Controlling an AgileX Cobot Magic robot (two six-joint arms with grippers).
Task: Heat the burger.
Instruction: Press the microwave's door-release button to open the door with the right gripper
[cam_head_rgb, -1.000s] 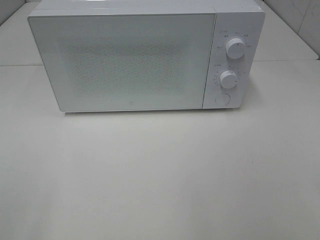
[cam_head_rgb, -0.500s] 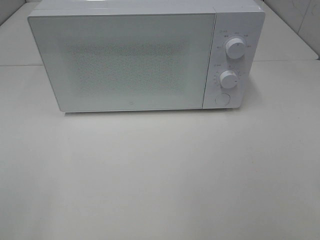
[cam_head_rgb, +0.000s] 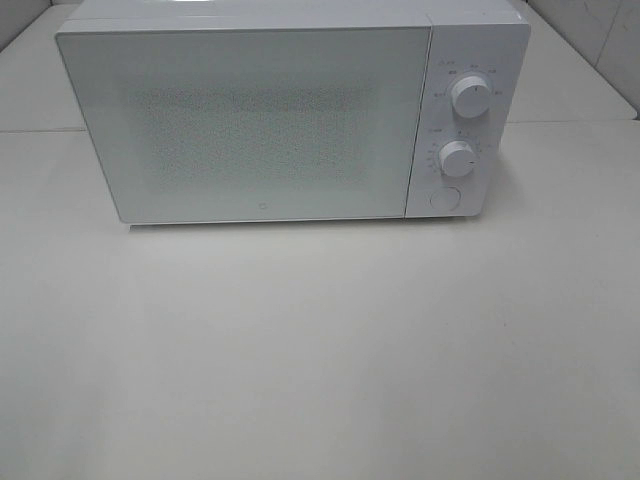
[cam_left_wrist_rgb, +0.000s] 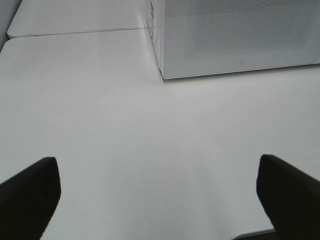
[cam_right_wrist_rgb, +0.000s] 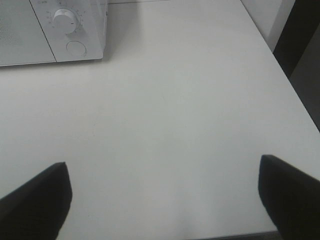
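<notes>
A white microwave stands at the back of the table with its door shut. Two round knobs and a round button sit on its right panel. The burger is out of view in every frame. Neither gripper shows in the high view. In the left wrist view my left gripper is open over bare table, with the microwave's left front corner ahead. In the right wrist view my right gripper is open over bare table, and the microwave's knob panel lies ahead.
The white table runs wide in front of the microwave. Its right edge shows in the right wrist view, with a dark upright beyond it. A seam crosses the tabletop beside the microwave.
</notes>
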